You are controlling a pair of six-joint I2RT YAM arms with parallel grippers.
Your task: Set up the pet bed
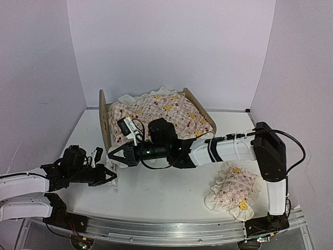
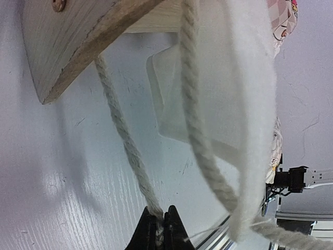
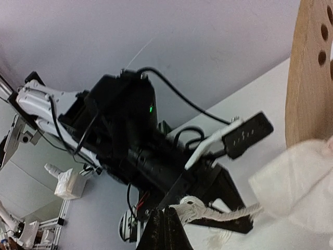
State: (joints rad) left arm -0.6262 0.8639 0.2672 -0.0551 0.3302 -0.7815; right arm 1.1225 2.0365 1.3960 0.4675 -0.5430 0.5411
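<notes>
The pet bed (image 1: 104,127) stands at the back middle of the table, with a cartoon-print quilt (image 1: 161,112) piled on it. A white rope (image 2: 125,140) hangs down from under the wooden headboard (image 2: 62,41). My left gripper (image 2: 160,221) is shut on this rope just in front of the headboard's near corner (image 1: 110,176). My right gripper (image 1: 111,152) reaches across from the right and is shut (image 3: 167,216). The rope's frayed end (image 3: 208,208) lies against its tips. I cannot tell whether any strand is pinched there. The headboard (image 3: 312,73) shows at the right wrist view's right edge.
A small frilled pillow (image 1: 231,190) lies on the table at the front right, beside the right arm's base. The quilt's white frill (image 2: 250,104) hangs over the bed's near corner. White walls close in the table on the left, back and right.
</notes>
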